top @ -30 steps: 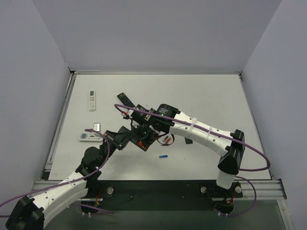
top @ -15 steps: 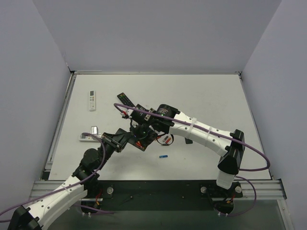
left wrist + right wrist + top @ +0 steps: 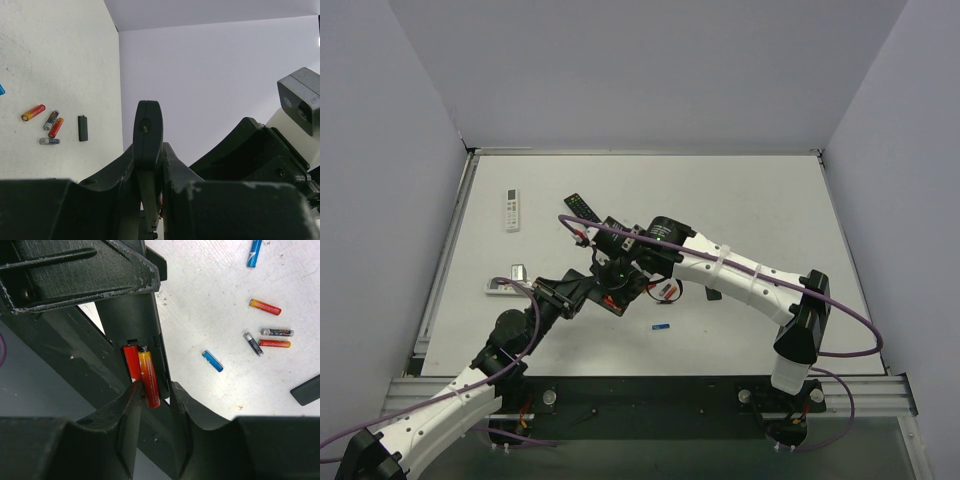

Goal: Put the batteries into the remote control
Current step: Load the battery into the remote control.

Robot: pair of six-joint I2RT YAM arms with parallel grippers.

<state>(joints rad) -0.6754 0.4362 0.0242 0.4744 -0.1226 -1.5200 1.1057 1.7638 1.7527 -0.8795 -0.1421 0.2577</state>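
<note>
My left gripper [image 3: 149,150] is shut on the remote control [image 3: 147,125], a slim black bar held edge-on above the table. In the right wrist view the remote control [image 3: 135,320] shows its open compartment with two red-orange batteries [image 3: 149,377] side by side. My right gripper [image 3: 155,387] straddles the lower end of the right-hand one. Its jaws stand slightly apart, with a gap on the right side. Several loose batteries [image 3: 265,306] lie on the table, red-orange, dark and blue [image 3: 212,361]. The small black back cover [image 3: 83,128] lies beside them. From above, both grippers meet near the table's middle [image 3: 610,280].
A black remote with coloured buttons [image 3: 583,209] lies behind the grippers. One white remote [image 3: 512,210] sits at the far left, another [image 3: 505,287] at the left near my left arm. A blue battery [image 3: 661,326] lies alone toward the front.
The right gripper's jaws have parted a little around the battery in the compartment. The left arm shifted slightly and kept its hold on the remote control.
</note>
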